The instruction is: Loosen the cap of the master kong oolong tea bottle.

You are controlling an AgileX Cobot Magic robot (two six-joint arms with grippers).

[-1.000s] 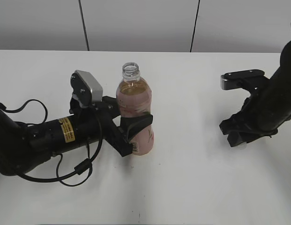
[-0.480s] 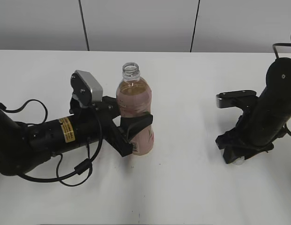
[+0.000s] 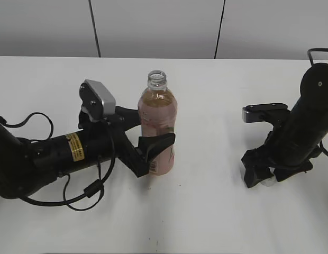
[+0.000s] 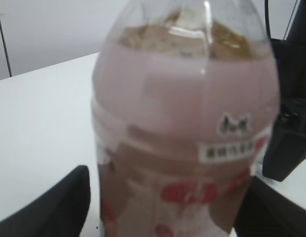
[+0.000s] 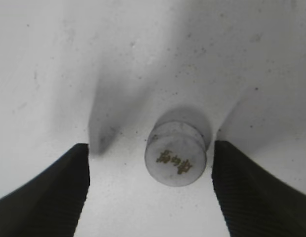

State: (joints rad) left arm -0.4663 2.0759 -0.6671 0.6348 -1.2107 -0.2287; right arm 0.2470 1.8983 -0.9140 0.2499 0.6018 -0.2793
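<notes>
I see even, diffuse light from above in the exterior view, bright tabletop (image 3: 206,211), soft faint shadows under both arms, focus sharp, no glare. Left wrist view is soft: the bottle (image 4: 185,128) sits too close, label print smeared, small highlights on the clear shoulder, background washed out. Right wrist view is grainy and grey, the cap (image 5: 175,153) is fairly sharp, casting a soft shadow up-right; broad dark shadows fan upward from the blurred black jaws at the bottom corners.
</notes>
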